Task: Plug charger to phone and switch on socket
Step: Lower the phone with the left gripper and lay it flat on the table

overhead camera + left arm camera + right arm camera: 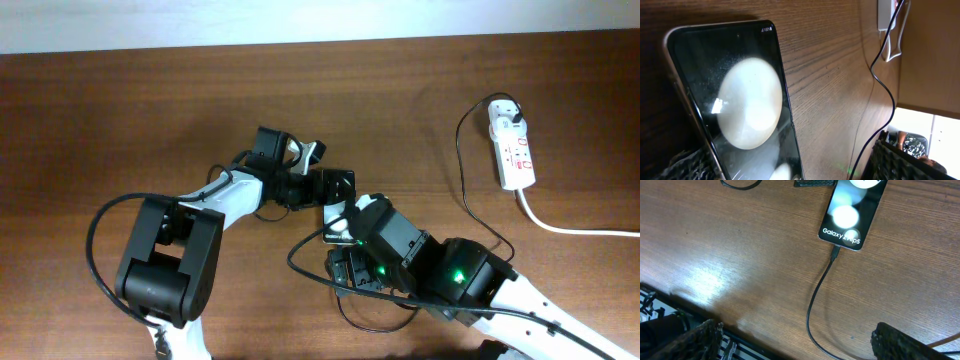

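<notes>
Lengthwise, the charger [813, 297] apparently enters the phone [852, 205] at its lettered end.

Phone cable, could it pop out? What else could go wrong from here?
The charger lies on the table below the open right claw; coming down could snag it and tug its tip out of the phone.
The open left claw sits around the phone; backing away crookedly might knock it.
The socket looks light; pressing its switch might shove it along.
</notes>
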`<state>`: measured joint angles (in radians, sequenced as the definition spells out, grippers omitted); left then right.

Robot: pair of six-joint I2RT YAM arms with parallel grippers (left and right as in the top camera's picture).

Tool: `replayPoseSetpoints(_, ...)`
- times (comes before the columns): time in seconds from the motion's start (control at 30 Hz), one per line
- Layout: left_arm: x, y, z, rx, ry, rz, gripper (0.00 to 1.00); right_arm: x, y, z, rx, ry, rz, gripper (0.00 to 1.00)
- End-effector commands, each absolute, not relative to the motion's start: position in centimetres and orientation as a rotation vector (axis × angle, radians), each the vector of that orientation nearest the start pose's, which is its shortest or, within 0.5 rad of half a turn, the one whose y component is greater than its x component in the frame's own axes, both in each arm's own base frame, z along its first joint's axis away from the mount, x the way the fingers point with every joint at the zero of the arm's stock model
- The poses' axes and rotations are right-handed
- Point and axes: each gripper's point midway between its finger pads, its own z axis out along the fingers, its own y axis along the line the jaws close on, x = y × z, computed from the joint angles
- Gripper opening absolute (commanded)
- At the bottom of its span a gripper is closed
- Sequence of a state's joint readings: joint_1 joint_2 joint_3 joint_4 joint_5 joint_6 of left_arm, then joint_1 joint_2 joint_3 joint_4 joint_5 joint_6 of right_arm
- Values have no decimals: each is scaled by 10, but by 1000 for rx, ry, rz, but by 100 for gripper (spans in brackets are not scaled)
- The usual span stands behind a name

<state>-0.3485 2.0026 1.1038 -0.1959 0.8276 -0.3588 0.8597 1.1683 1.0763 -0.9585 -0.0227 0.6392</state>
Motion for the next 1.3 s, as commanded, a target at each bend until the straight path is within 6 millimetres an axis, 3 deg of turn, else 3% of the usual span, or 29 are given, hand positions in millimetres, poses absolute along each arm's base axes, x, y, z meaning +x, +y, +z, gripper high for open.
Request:
replayPoseSetpoints(0.0, 346, -228, -24, 156, 2846, -1013, 99, 189, 221, 185, -303, 2696, 516, 99)
replayPoseSetpoints(0.23, 342, -209, -38, 103, 2925, -839, 99, 189, 221, 185, -303, 2696, 516, 99)
replayPoseSetpoints(0.4, 341, -208, -39, 101, 2931, -829, 99, 189, 221, 185, -303, 2696, 516, 99)
replayPoseSetpoints(0.6, 332, -207, -41, 298, 2922, -808, 99, 189, 221, 185, -303, 2696, 516, 99)
replayPoseSetpoints(1.03, 335, -199, -45, 289, 2933, -725, 99, 189, 221, 185, -303, 2696, 516, 99)
replayPoseSetpoints(1.13, 334, -200, -45, 464, 2886, -708, 99, 189, 221, 185, -303, 2696, 516, 99)
replayPoseSetpoints(1.27, 339, -190, -50, 468, 2889, -608, 99, 189, 221, 185, -303, 2696, 516, 99)
